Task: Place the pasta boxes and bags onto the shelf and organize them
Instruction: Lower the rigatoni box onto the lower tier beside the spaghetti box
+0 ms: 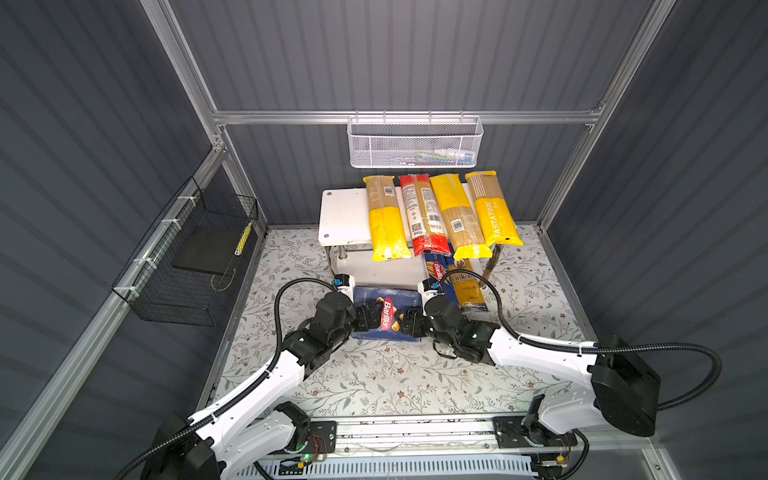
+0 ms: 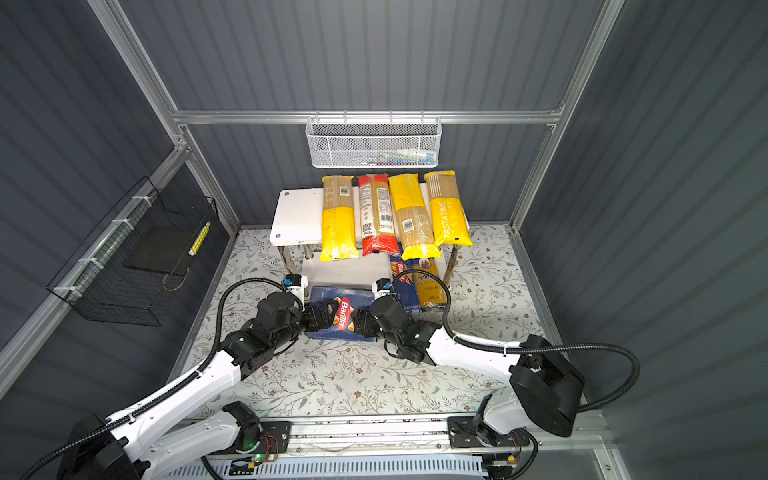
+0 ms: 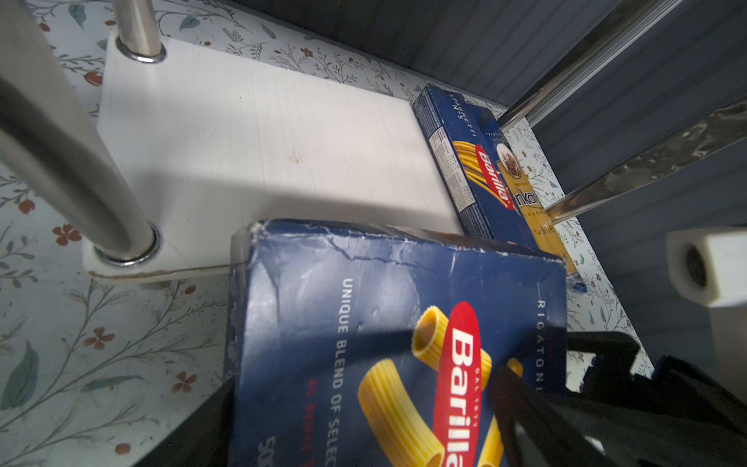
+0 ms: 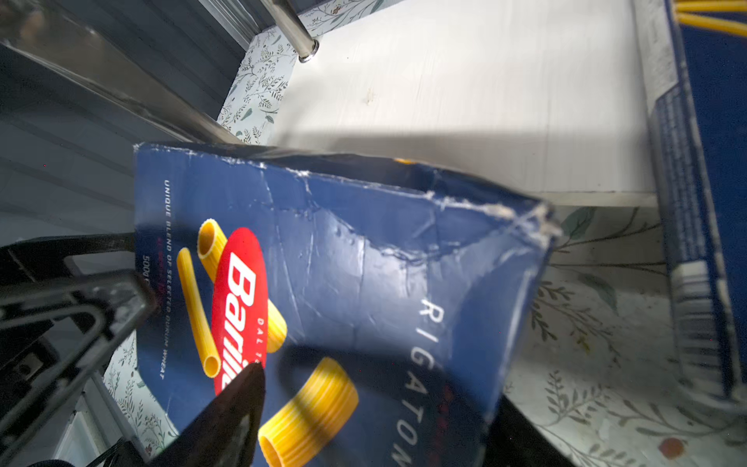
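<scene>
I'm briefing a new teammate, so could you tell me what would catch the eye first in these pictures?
First, the dark blue rigatoni box, gripped at either end by the left fingers and the right fingers, at the front of the lower tier of the white shelf. Behind it, four spaghetti bags, three yellow and one red, lie side by side across the top tier, overhanging its front edge.

The left arm [image 1: 266, 380] and right arm [image 1: 540, 353] reach from the near edge of the table [image 1: 374, 386] toward its middle, wrists turned inward. The left gripper [image 1: 368, 319] and right gripper [image 1: 409, 323] face each other. Each clamps one end of the rigatoni box [image 1: 386, 298], one finger in front and one behind.
</scene>
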Controlling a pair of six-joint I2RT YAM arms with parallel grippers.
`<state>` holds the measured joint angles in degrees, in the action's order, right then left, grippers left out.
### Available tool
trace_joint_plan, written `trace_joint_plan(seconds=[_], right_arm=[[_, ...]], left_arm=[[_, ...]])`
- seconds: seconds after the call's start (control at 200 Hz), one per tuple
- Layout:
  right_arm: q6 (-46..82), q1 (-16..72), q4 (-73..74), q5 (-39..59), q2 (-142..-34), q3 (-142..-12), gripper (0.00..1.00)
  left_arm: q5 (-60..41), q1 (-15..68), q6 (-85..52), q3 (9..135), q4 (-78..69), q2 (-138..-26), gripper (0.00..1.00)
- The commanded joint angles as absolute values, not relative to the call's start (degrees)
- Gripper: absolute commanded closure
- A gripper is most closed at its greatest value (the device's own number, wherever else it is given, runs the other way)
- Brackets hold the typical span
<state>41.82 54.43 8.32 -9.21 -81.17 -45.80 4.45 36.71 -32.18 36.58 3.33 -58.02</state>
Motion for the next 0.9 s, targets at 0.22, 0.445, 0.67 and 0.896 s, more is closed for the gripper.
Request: trace_joint_plan(seconds=[0.22, 0.445, 0.67, 0.896], right_arm=[[40.10, 53.46, 22.56, -4.89, -82.39, -51.78, 0.24], [40.34, 51.87, 23.29, -3.79, -84.93, -53.63, 0.24], [40.64, 50.71, 23.72, -2.59, -87.73, -56.13, 0.24], [42.01, 48.90, 26.75, -1.32, -90.84, -57.69, 0.25]], left_arm=[[-1.15, 38.67, -30.22, 40.21, -7.81, -63.01, 0.07], [1.28, 38.59, -27.87, 42.02, -8.52, -65.62, 0.05], [2.46, 38.50, -26.59, 44.38, -10.90, -69.74, 0.05], [2.38, 37.32, -26.45, 46.13, -13.57, -73.24, 0.05]])
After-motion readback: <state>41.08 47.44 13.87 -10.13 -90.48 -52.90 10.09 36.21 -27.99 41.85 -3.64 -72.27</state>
